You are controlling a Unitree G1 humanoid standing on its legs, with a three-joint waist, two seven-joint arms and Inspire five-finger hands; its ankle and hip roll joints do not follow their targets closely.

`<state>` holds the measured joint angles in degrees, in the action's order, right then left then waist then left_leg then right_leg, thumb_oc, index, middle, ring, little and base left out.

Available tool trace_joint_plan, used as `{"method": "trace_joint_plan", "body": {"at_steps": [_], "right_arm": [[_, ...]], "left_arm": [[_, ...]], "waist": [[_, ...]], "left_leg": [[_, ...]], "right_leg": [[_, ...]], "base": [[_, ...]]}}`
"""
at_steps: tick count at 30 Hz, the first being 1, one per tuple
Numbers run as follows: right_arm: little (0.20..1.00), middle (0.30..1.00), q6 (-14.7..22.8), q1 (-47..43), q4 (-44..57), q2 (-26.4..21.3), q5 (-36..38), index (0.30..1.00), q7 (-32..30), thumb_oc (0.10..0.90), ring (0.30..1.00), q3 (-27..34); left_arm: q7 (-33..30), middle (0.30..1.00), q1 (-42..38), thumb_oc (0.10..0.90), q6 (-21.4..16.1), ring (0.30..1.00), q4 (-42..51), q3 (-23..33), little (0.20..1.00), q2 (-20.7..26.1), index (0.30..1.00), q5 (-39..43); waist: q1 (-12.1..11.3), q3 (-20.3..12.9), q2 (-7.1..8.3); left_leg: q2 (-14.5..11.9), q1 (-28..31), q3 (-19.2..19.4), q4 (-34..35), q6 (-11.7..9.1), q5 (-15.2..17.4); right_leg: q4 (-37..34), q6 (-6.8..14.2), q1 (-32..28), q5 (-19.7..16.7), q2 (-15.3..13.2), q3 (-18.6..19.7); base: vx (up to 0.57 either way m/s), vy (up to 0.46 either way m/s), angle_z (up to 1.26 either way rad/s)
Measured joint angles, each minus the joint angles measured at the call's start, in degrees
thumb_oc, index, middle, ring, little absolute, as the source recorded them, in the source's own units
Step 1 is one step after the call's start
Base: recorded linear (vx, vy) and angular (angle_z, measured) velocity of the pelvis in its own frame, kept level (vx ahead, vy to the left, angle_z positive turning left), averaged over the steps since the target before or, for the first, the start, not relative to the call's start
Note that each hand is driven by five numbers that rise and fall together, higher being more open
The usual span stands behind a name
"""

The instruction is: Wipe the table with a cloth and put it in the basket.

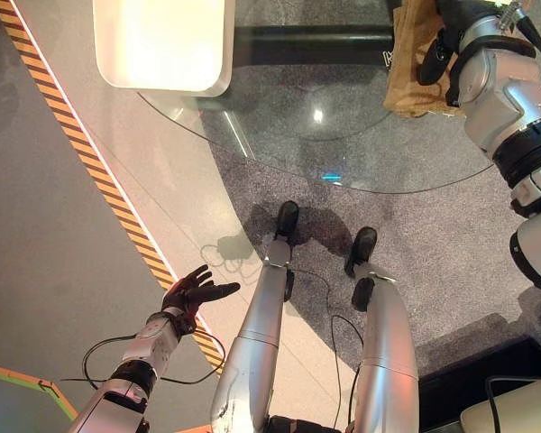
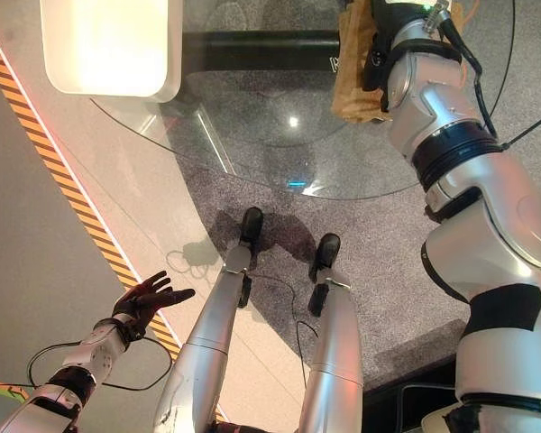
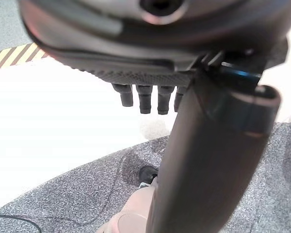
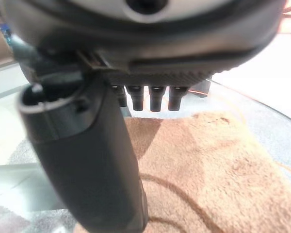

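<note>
On the glass bench (image 1: pixel 279 135), your right hand (image 1: pixel 433 59) over the tan cloth (image 4: pixel 208 165), fingers (image 4: pixel 155 99) straight, cloth's long axis unclear, left hand (image 1: pixel 194 293) low, fingers relaxed, white basket (image 1: pixel 162 45) apart.

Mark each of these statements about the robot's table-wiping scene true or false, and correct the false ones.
1. The brown cloth lies on the glass table. True.
2. The right hand is over the cloth. True.
3. The left hand is shut on the cloth. False: it hangs open and empty, low at the robot's side, away from the table.
4. The cloth is already in the white basket. False: the cloth is on the glass, apart from the basket.
5. The white basket sits at the table's left side. True.
</note>
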<state>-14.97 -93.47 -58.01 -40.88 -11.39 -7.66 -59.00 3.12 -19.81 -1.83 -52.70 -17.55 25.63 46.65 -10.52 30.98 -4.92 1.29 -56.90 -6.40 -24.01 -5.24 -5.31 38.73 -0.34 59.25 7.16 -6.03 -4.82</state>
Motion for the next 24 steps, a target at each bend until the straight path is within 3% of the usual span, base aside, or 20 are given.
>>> {"method": "trace_joint_plan", "body": {"at_steps": [13,14,15,16,17,24], "right_arm": [[0.900,0.900,0.8,-0.7,0.1,0.0,-2.5,0.900,2.8,0.800,0.900,-0.9],[0.700,0.728,0.9,-0.8,0.1,0.0,-2.8,0.728,2.9,0.600,0.728,-1.1],[0.568,0.615,1.1,-0.8,0.1,0.0,-3.3,0.615,3.0,0.468,0.615,-1.2],[0.280,0.368,1.2,-0.8,0.1,0.0,-3.5,0.368,3.1,0.180,0.368,-1.3],[0.200,0.300,1.3,-0.8,0.1,0.0,-3.9,0.300,3.2,0.100,0.300,-1.4],[0.200,0.300,1.3,-0.9,0.1,0.0,-4.4,0.300,4.3,0.100,0.300,-1.6]], "left_arm": [[0.2,0.900,0.0,0.800,0.0,0.900,0.0,-0.1,0.900,0.0,0.900,0.0],[0.2,0.900,0.0,0.800,0.0,0.900,0.0,-0.1,0.900,0.0,0.900,0.0],[0.2,0.900,0.0,0.800,0.0,0.900,0.0,-0.1,0.900,0.0,0.900,0.0],[0.2,0.900,0.0,0.800,0.0,0.900,0.0,-0.1,0.900,0.0,0.900,0.0],[0.2,0.900,0.0,0.800,0.0,0.900,0.0,-0.1,0.900,0.0,0.900,0.0],[0.3,0.900,0.0,0.800,0.0,0.900,0.0,-0.1,0.900,0.0,0.900,0.0]], "waist": [[-0.2,0.0,-0.02],[-0.2,0.0,-0.02],[-0.2,0.0,-0.03],[-0.2,0.0,-0.03],[-0.2,0.0,-0.03],[-0.3,-0.1,-0.14]], "left_leg": [[-0.1,-0.2,-0.5,0.3,-0.4,-0.3],[-0.1,-0.2,-0.5,0.4,-0.4,-0.3],[-0.1,-0.2,-0.6,0.5,-0.4,-0.4],[-0.1,-0.2,-0.6,0.5,-0.5,-0.4],[-0.1,-0.2,-0.6,0.6,-0.5,-0.4],[-0.1,-0.1,-0.7,1.0,-0.6,-0.7]], "right_leg": [[0.0,-0.1,0.1,0.1,-0.1,-0.7],[0.0,-0.1,0.1,0.1,-0.1,-0.8],[0.0,-0.1,0.1,0.1,-0.1,-0.8],[0.0,-0.2,0.1,0.1,-0.1,-0.8],[0.0,-0.2,0.1,0.1,-0.1,-0.9],[-0.1,-0.3,0.2,0.0,-0.2,-1.0]], "base": [[0.00,0.000,0.01],[0.00,0.000,0.00],[0.00,0.000,0.00],[0.00,0.000,0.00],[0.00,0.000,0.00],[0.00,-0.001,0.00]]}}
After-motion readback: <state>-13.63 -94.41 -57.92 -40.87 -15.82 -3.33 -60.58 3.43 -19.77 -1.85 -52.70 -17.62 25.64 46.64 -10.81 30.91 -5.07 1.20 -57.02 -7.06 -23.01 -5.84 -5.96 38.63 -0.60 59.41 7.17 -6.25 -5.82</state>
